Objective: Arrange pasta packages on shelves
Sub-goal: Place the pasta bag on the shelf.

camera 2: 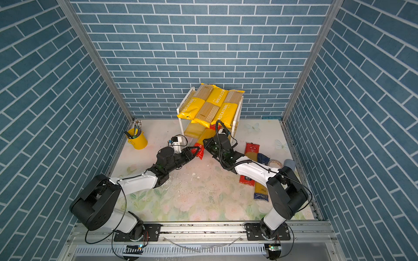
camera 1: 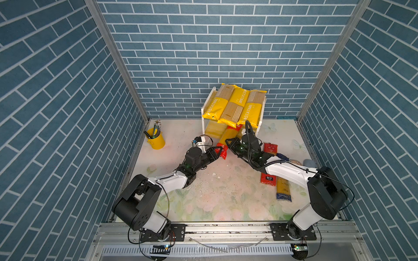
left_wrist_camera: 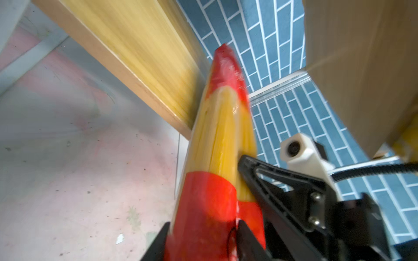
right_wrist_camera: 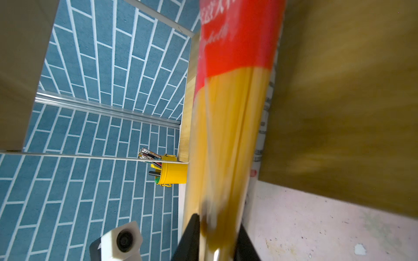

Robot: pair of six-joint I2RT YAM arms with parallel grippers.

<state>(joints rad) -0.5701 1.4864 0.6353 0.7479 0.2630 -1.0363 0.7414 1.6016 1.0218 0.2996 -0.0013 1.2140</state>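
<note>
**Both grippers meeting on one spaghetti bag at the shelves**

Blue brick-patterned walls are enclosing a floral table. The shelves are standing at the back against the wall. Three PASTATIME bags are lying side by side across the top board, filling it. Both arms are reaching toward the lower tier.

Between them the red-ended bag is lying at a slant. Its far red end is poking in under the top board and its near red end is pointing toward the left arm. The left gripper is clamping that near end. In the left wrist view its fingers are pressing against both sides of the crinkled red film.

The right gripper is straddling the bag's clear middle, where yellow strands are showing. In the right wrist view a finger is sitting on each side, but I cannot tell whether they are squeezing.

Beside the right arm a second red-ended bag and a blue-ended bag are lying on the table, partly hidden under the arm. A yellow pencil cup is standing near the left wall.
</note>
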